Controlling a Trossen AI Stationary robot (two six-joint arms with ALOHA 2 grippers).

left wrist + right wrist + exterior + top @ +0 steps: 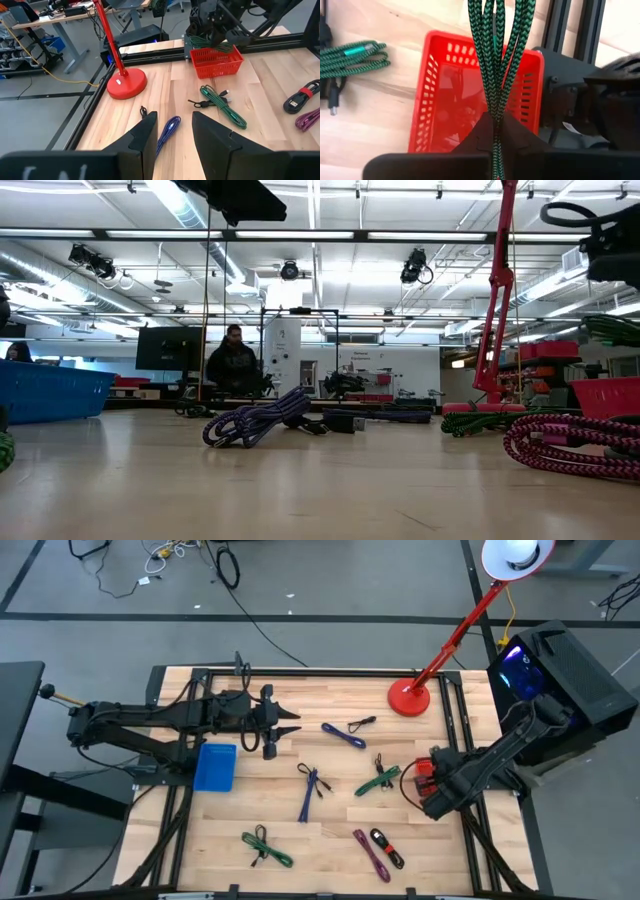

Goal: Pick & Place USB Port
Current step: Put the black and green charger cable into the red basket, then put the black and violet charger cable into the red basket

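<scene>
Looking from the near edge of the pale wooden tabletop [330, 840], we see a coiled green braided cable [266, 846] at near left, and a purple cable [371, 853] beside a black cable w/ red band [387, 846] at near centre-right. Mid-table lie a blue-purple cable [310, 790] and another green braided cable [379, 780], the latter just left of the red plastic basket [475, 95] at the right edge. Our right gripper [496, 131] hangs over that basket w/ fingers pinched tight on a bundle of green-black braided USB cable [499, 50], whose strands hang over the basket's inside; whether they touch its floor we can't tell. At left-centre sits a blue plastic bin [214, 767]. Just beyond it our left gripper [172, 137] hovers above the wood, fingers partly apart w/ nothing between them, pointing toward a dark blue cable [343, 735] at far centre. Farther right stands a red desk lamp [410, 697] on its round base near the far edge. Beyond the table, a person [232, 362] in dark clothes sits in the room.
</scene>
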